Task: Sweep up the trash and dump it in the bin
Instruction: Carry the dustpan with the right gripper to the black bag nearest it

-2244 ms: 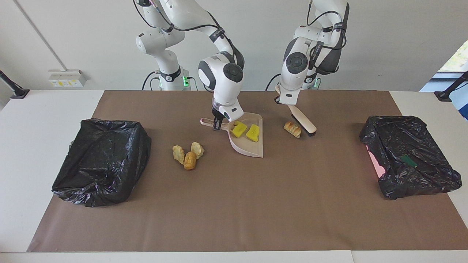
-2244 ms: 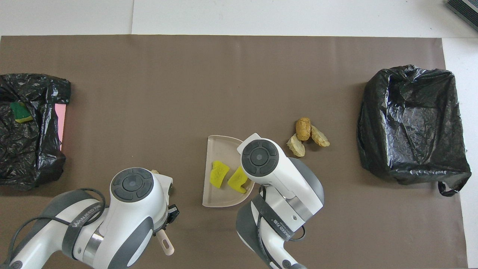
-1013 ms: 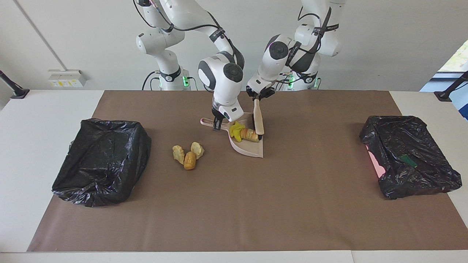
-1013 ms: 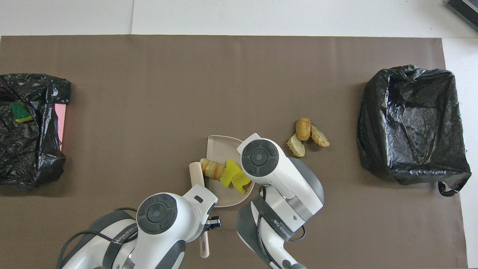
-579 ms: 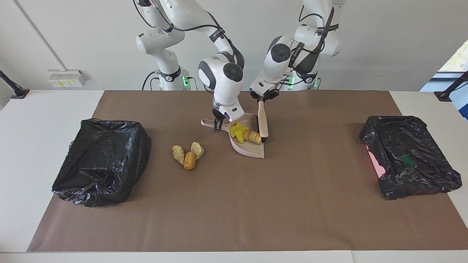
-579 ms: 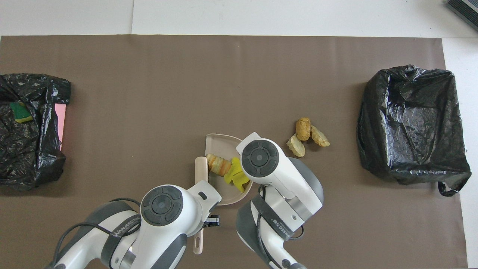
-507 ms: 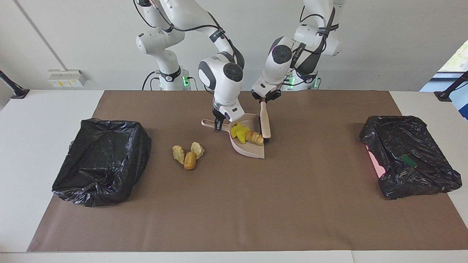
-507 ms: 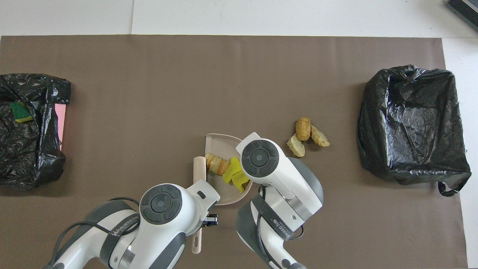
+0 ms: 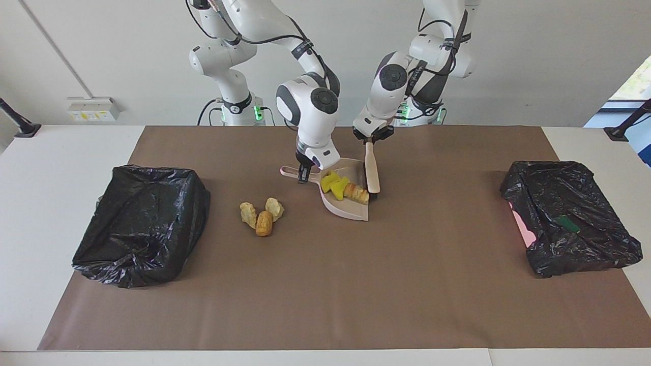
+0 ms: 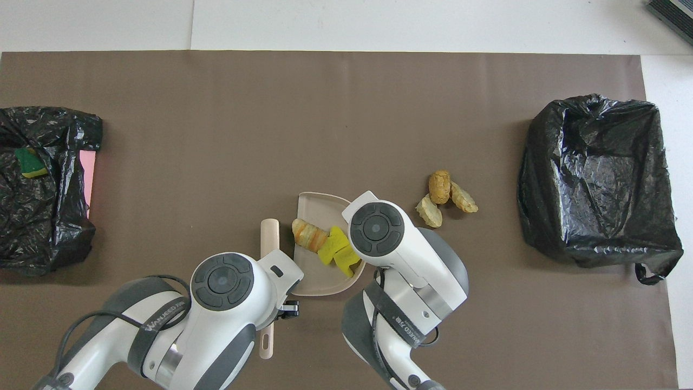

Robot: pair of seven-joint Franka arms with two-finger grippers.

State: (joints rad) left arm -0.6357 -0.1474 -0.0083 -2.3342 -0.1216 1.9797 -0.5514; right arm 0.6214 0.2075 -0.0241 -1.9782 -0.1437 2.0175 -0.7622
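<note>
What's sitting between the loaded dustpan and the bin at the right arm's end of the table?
The three tan chunks lie on the mat between the dustpan and that bin, beside the pan's route; a carry that lifts over them meets nothing else. The right claw holds the pan's handle; the left claw holds the brush.

You can read little here. In the overhead view, a dark strap around the left arm [image 10: 157, 325] carries pale lettering that looks like "WANJEEDA", and the right arm's strap [image 10: 398, 323] shows similar letters, too slanted to make out fully.
</note>
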